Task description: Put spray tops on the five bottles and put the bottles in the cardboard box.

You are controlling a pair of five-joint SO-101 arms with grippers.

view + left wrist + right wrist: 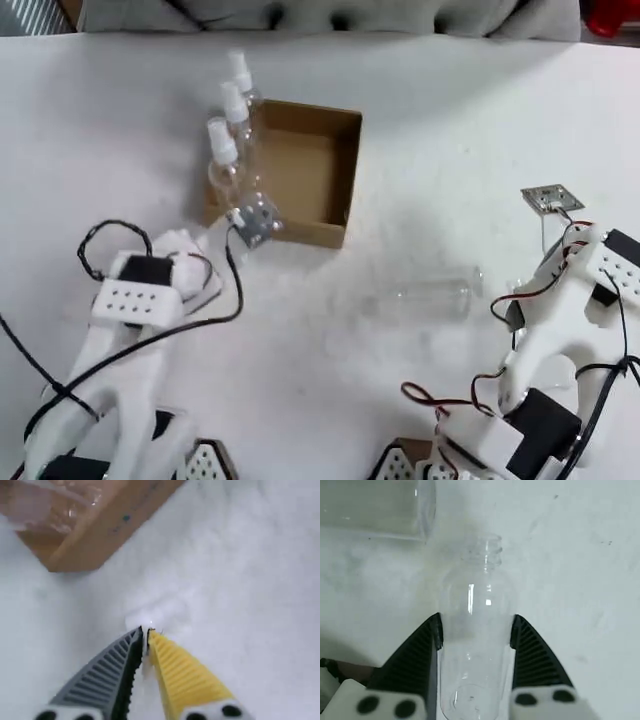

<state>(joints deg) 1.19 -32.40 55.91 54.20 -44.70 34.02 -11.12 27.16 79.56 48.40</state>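
Note:
Three clear bottles with white spray tops (pixel 225 140) stand in a row at the left wall of the open cardboard box (pixel 335 170). My left gripper (pixel 145 631) is low over the table just off the box's near left corner (pixel 65 562). Its fingers are shut on a small white piece that looks like a spray top (pixel 146 622). An uncapped clear bottle (pixel 477 605) sits between the fingers of my right gripper (pixel 476 622), neck pointing away. Another uncapped bottle (pixel 430 298) lies on its side in front of the box.
The left arm's head (pixel 255 225) hangs close to the box's front wall. The right arm (pixel 590 290) stands at the table's right side with loose red and black wires. The lying bottle's end (pixel 420 510) is just beyond the held bottle's neck.

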